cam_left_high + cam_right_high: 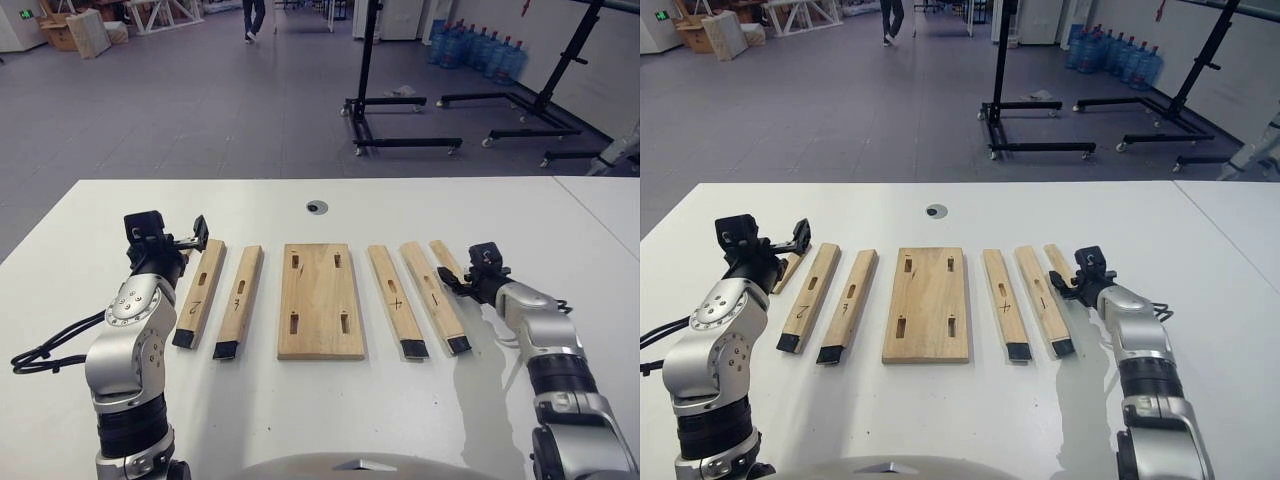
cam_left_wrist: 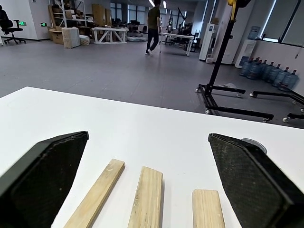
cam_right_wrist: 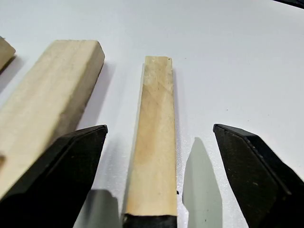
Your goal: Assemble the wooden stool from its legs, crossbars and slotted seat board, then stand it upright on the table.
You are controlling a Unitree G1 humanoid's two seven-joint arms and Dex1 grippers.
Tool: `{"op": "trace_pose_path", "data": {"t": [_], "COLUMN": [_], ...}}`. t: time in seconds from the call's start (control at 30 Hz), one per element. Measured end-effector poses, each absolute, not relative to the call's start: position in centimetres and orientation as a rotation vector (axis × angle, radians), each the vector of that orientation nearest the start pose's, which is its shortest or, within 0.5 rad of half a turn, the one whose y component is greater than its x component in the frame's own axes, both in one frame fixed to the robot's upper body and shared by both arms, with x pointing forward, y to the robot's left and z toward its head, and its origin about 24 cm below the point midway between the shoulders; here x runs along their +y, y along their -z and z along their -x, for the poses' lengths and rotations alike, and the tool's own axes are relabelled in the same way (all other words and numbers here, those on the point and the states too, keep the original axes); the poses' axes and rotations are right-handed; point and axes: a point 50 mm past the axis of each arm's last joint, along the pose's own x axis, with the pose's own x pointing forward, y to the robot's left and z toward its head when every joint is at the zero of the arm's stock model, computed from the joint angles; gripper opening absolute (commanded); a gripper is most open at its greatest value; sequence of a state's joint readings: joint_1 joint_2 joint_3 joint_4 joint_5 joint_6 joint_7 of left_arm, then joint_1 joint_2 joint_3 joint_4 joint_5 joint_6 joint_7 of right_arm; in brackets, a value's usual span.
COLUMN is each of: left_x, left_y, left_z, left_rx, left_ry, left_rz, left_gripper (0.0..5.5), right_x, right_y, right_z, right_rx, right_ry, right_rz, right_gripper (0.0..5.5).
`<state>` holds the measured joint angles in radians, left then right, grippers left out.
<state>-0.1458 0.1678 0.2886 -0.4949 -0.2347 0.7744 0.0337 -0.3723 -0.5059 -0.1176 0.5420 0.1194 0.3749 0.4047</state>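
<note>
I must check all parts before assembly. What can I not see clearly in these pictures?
1. Left crossbar: eye views, mostly hidden behind the left gripper.
2. Right crossbar: eye views, near end hidden by the right gripper.
3. Pen marks on the legs: eye views, too small to read surely.
4. Seat board slots: eye views, depth not visible.

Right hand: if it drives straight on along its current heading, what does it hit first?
Likely the narrow crossbar, which lies lengthwise inside the open right hand; depth is unclear.
</note>
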Motion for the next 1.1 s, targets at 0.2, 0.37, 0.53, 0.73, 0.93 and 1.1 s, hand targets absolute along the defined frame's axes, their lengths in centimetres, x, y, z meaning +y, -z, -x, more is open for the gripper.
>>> {"op": "trace_pose_path", "data": {"t": [0.2,0.37,0.53,0.73,0.93,1.1], "left_x": [21.4,21.3,21.2,20.8,20.8,19.0], "left_y": [-12.8,-12.9,-12.9,-12.9,-13.1,-16.0], "left_z": [-25.5,-25.6,-25.6,-25.7,-25.7,-26.6], "left_rx": [0.097,0.094,0.093,0.096,0.089,0.033], "left_ry": [-0.145,-0.140,-0.140,-0.129,-0.062,0.255], "left_rz": [0.061,0.060,0.057,0.052,0.090,0.343], "left_gripper": [4.65,4.65,4.65,4.65,4.65,4.65], "right_x": [-28.0,-28.0,-28.3,-27.8,-29.0,-27.4], "right_y": [-3.1,-3.4,-3.6,-3.7,-4.7,-15.3], "right_z": [-31.2,-30.2,-29.0,-28.9,-28.8,-32.1], "right_rx": [0.527,0.566,0.611,0.615,0.542,0.090], "right_ry": [-0.133,-0.144,-0.156,-0.178,-0.132,-0.154], "right_rz": [0.139,0.134,0.134,0.139,0.092,0.132], "right_gripper": [3.05,2.23,1.41,1.28,1.28,1.28]}}
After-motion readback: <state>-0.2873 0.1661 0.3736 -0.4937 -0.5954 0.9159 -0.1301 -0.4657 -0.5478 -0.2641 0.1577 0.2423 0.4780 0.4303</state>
